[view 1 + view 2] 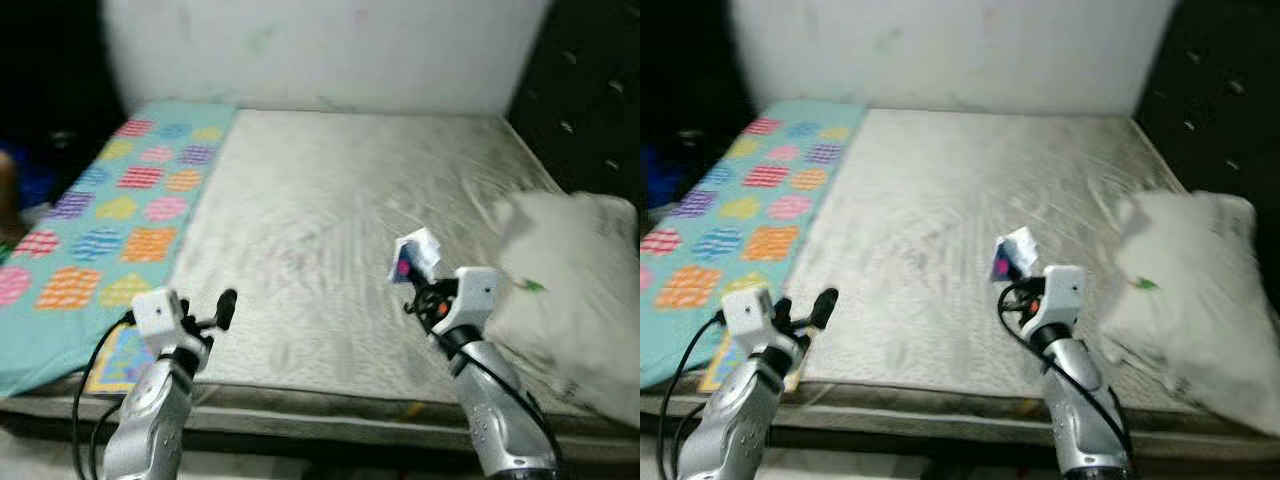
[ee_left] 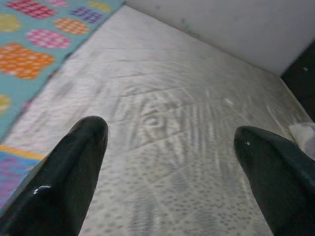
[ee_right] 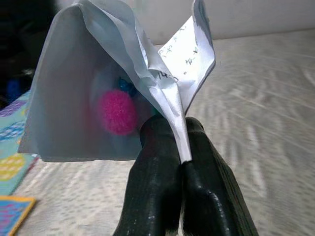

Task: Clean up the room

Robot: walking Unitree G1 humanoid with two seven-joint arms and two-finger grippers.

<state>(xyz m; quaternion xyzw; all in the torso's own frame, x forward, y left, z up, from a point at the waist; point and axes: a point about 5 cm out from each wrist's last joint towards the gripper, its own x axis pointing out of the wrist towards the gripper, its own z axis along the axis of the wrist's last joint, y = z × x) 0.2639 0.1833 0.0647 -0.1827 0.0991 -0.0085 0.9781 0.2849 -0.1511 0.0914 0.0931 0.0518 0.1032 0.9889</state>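
My right gripper (image 1: 413,283) is shut on a crumpled white paper packet (image 1: 416,254) with a pink blob showing through it. It holds the packet above the grey mattress (image 1: 330,220), near its front right. The right wrist view shows both fingers (image 3: 162,162) pinching the packet (image 3: 108,93) at its folded edge. My left gripper (image 1: 222,310) hovers open over the mattress's front left, with nothing between its fingers (image 2: 64,182).
A teal blanket with coloured patches (image 1: 110,220) covers the bed's left side. A white pillow (image 1: 570,290) lies at the right edge. A white wall (image 1: 320,50) is behind, with a dark headboard (image 1: 590,90) at right. A colourful flat item (image 1: 115,362) lies at the bed's front left corner.
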